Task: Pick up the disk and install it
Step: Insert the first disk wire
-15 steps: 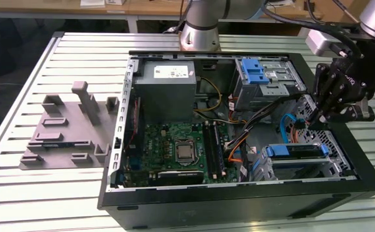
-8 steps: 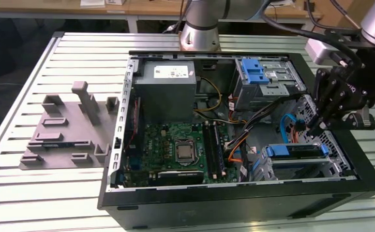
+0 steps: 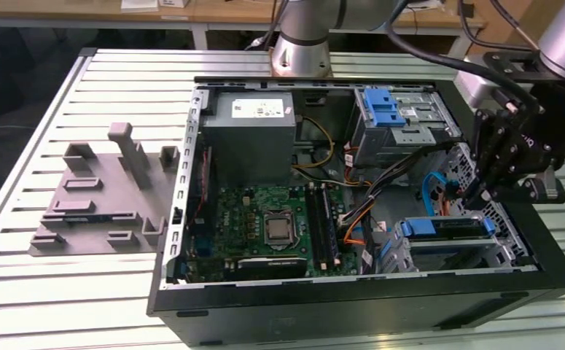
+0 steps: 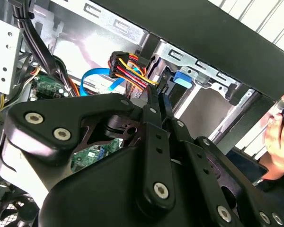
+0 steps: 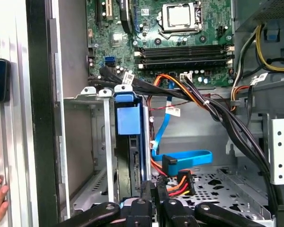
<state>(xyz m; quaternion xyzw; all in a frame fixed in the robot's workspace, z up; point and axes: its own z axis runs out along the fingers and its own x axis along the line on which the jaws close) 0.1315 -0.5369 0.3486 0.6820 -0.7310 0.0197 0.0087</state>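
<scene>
The disk, grey metal in a blue plastic carrier, stands on edge in the drive bay at the case's corner on the exterior view's right. Its blue carrier tab also shows in both wrist views. My gripper hangs over the case's wall on that side, just beside the bay. Its fingers are nearly shut, most likely with something thin between them. The tips sit close to the disk's cabled end, by a black connector with coloured wires. I cannot tell whether they touch the disk.
The open computer case lies on a slatted table. Inside are a grey power-supply box, a silver cage with a blue latch, the motherboard and cable bundles. A grey fixture lies on the table. A person's hand is outside the case.
</scene>
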